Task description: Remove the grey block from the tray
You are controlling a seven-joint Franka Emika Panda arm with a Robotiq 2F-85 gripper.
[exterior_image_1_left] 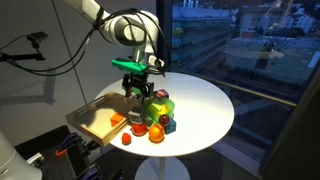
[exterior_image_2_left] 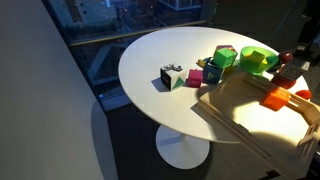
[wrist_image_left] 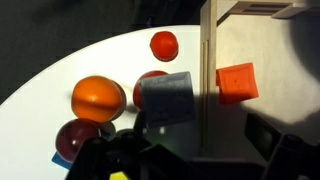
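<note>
Round white table (exterior_image_1_left: 205, 105) by dark windows. Grey block (wrist_image_left: 167, 98) outside tray (wrist_image_left: 208, 60), just beside its raised edge, between that edge and orange ball (wrist_image_left: 98, 98). Orange block (wrist_image_left: 237, 82) inside tray. Gripper (exterior_image_1_left: 135, 92) low over toys; jaws open.

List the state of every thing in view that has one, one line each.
grey block: outside the tray, just past its wall; not held
tray: holds the orange cube, not the grey block
orange cube: lying in the tray
orange ball: on the table, outside the tray
tool: low by the tray's edge; open
</note>
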